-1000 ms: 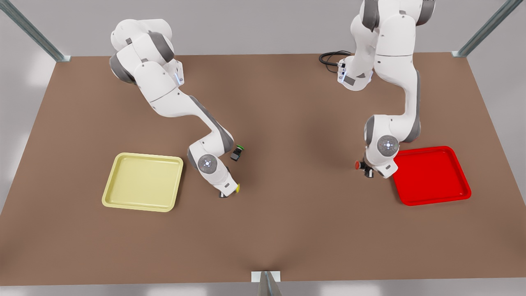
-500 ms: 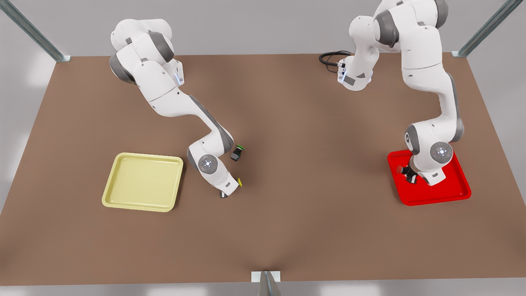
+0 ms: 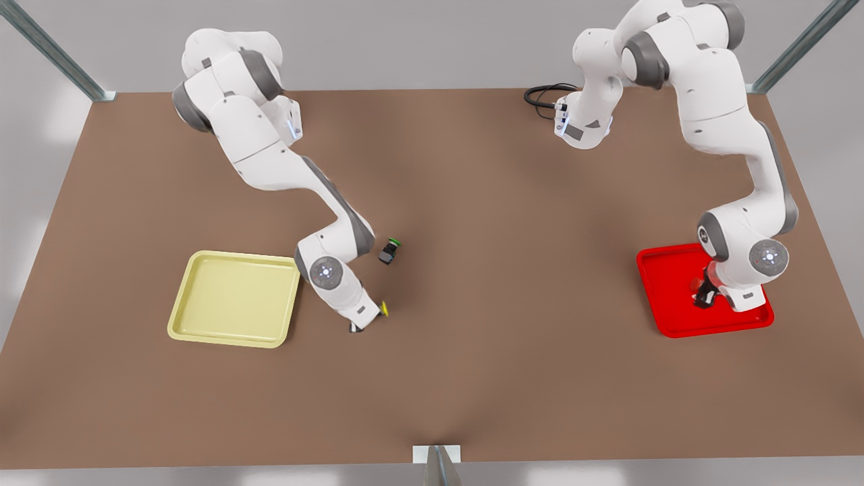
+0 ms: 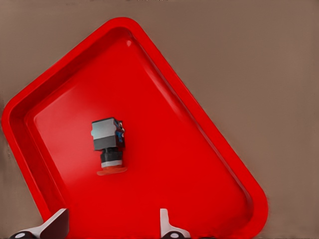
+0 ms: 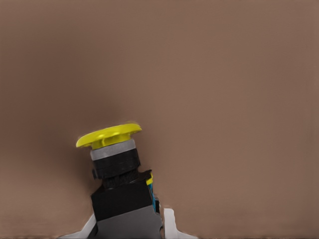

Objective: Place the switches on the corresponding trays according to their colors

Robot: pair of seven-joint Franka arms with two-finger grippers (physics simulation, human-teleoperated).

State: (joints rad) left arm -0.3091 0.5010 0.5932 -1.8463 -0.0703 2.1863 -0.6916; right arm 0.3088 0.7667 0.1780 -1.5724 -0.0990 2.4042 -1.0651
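Observation:
The red-capped switch (image 4: 108, 146) lies on its side inside the red tray (image 4: 189, 164). My left gripper (image 4: 110, 225) hovers just above it, open, with nothing between its fingers. In the front view this gripper (image 3: 709, 295) is over the red tray (image 3: 665, 287) at the right. My right gripper (image 5: 129, 226) is shut on the dark body of the yellow-capped switch (image 5: 115, 164), cap pointing away from the wrist. In the front view that gripper (image 3: 361, 322) holds the yellow switch (image 3: 383, 309) over the bare table, just right of the pale yellow tray (image 3: 233, 297).
A green-capped switch (image 3: 389, 250) lies on the table just behind the right gripper's wrist. A black cable (image 3: 543, 94) coils at the back of the table. The brown table (image 3: 499, 351) is open between the trays.
The left arm carried the red switch from the table to over the red tray and let it go there. The right gripper shifted slightly toward the yellow tray with the yellow switch.

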